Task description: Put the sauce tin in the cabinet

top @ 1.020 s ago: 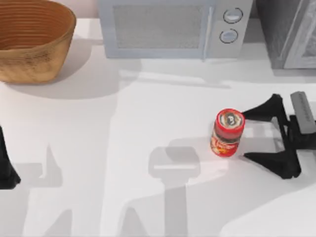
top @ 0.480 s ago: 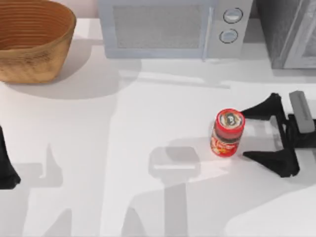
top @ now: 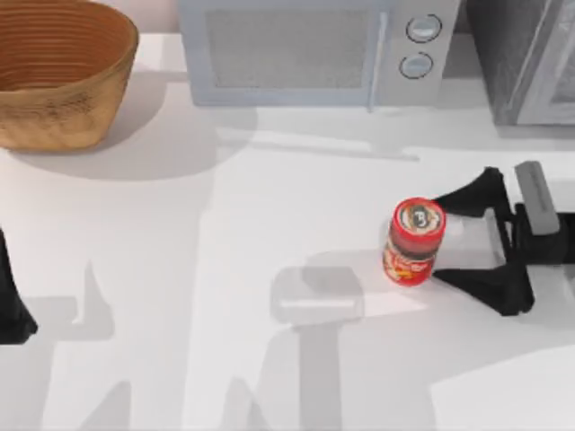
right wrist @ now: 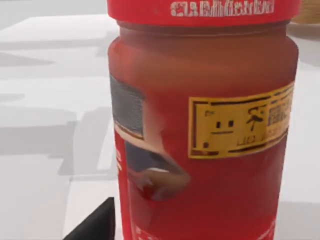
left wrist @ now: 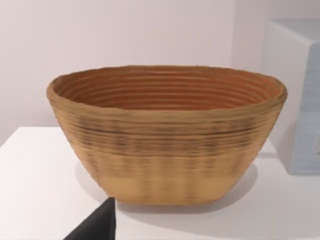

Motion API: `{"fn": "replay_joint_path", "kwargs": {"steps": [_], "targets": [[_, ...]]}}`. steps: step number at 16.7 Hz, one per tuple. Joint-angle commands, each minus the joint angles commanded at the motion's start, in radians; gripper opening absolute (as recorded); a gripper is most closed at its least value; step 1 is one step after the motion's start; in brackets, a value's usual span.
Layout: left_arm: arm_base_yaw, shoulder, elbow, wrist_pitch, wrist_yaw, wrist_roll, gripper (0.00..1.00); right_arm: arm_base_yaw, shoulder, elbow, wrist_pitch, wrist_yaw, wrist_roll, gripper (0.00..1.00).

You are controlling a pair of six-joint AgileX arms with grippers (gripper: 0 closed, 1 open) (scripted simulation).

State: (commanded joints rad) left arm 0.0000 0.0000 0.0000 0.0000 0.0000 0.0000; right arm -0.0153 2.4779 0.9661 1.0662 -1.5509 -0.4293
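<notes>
White bench (top: 269,224) carried the sauce tin (top: 414,241) upright at centre right, cabinet (top: 526,58) at upper right. Right tool (top: 449,238) was spread wide, fingers flanking the tin, not clamped. Risk: fingertip nudging and toppling it. Left tool (top: 13,305) was parked at left edge, state unclear.

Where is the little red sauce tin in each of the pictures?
Top view: the sauce tin stands upright right of the table's middle, in front of the microwave, just off the open right gripper.
Left wrist view: not here; the basket is.
Right wrist view: the tin looms close and upright.
Shared landmark: the white table.
</notes>
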Motion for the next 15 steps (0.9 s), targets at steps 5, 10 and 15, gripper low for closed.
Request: {"fn": "replay_joint_path", "kwargs": {"steps": [5,10,15], "targets": [[0.000,0.000,0.000,0.000,0.000,0.000,1.00,0.071,0.043,-0.025,0.381,0.074,0.313,1.00],[0.000,0.000,0.000,0.000,0.000,0.000,1.00,0.142,0.059,-0.050,0.615,0.146,0.506,1.00],[0.000,0.000,0.000,0.000,0.000,0.000,1.00,0.152,0.060,-0.054,0.641,0.156,0.527,1.00]]}}
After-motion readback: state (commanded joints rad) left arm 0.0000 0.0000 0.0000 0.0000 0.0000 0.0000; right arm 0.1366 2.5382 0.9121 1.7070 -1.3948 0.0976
